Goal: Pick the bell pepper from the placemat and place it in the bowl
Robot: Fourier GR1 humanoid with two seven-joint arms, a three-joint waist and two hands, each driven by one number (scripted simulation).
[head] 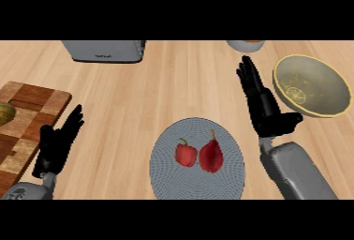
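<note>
Bell pepper [185,154] sits on the grey oval placemat [166,176], left of centre on it. It's red, glossy, squat and lobed, with a short green stem curling up from its top. Just beside it on its right is a second red item [211,154], darker, taller, teardrop shaped with a thin pointed stem; the two look touching or nearly so, can't tell which. Neither is held.

My right robot hand [262,105] is over the light wood counter [159,89], between the placemat and the bowl [311,91]. Fingers straight and extended away from me, thumb out toward the bowl's side, nothing in it. It is above and right of the pepper, apart from it.

Bowl is at the right, pale yellow rim, mottled olive-grey inside with a light patch low on the inner wall. Nothing else inside that I can see.

My left robot hand [59,140] is low at the left, open, fingers up, resting over the edge of the checkered wooden cutting board [27,108]. A greenish round thing [5,113] lies on the board at the left edge, mostly cut off.

Grey toaster-like appliance [105,50] at top left of the counter. Part of a pale cup [247,45] at top, right of centre.
</note>
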